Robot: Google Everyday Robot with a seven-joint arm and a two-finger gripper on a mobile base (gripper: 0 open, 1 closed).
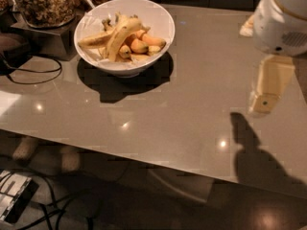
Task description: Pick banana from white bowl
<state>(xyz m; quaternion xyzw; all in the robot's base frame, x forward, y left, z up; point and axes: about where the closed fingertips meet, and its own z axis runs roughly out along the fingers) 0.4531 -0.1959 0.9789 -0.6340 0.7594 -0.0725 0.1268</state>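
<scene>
My tool (pixel 266 92) hangs over the right side of the bench (pixel 168 114), well apart from the work. It is released, and should stay so on the way: if I arrive at the bowl clenched, I will only push fruit about rather than take it.

The banana (pixel 116 38) lies in the white bowl (pixel 160 30) at the far left of the bench, draped over the heap with its long curve running from near-left up toward the far rim. The shorter orange bananas (pixel 141 45) sit just beside and partly under it on its right.

Risks as I judge them:
- A long reach leftward and away from me across the bench. A low path could clip the bowl's near wall and slide or tip it.
- The bowl is glossy and flares outward, so any downward press on the rim may rock it.
- The banana touches its neighbours. A grasp set too far right could catch an orange one instead, or drag one out along with it.
- The curve and the soft skin mean a grip near an end may slip or let the fruit swing.
- The jar of nuts (pixel 43 4) stands just left of the bowl, and overshooting could knock it.
</scene>
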